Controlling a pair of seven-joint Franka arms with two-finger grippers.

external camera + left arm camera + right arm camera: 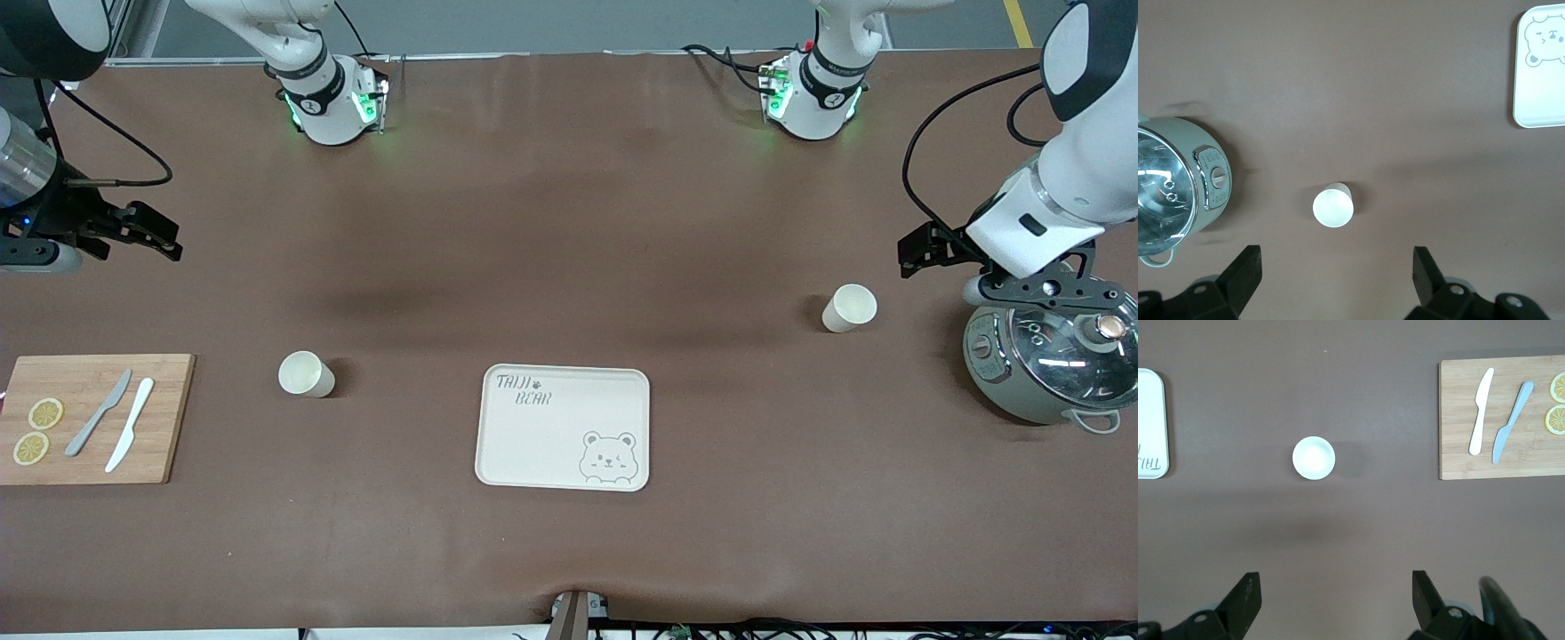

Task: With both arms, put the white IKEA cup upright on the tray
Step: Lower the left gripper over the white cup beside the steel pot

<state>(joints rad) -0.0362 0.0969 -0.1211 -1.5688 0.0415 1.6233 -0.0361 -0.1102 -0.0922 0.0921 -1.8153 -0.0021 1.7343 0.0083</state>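
Observation:
The cream tray (563, 427) with "TAIJI BEAR" lettering and a bear face lies mid-table, nothing on it. One white cup (307, 374) stands mouth-up between the tray and the cutting board. Another white cup (849, 308) stands mouth-up toward the left arm's end, farther from the front camera than the tray. My left gripper (923, 248) hangs open in the air beside that cup (1333, 207), nothing between its fingers (1245, 270). My right gripper (153, 234) hangs open over bare table at the right arm's end; its cup (1313, 458) shows below, apart from the fingers (1248, 593).
A wooden cutting board (169, 418) at the right arm's end carries two knives (116, 425) and lemon slices (38, 430). A grey-green pot with a glass lid (1049, 360) stands at the left arm's end, under the left wrist. Cables run along the table's edges.

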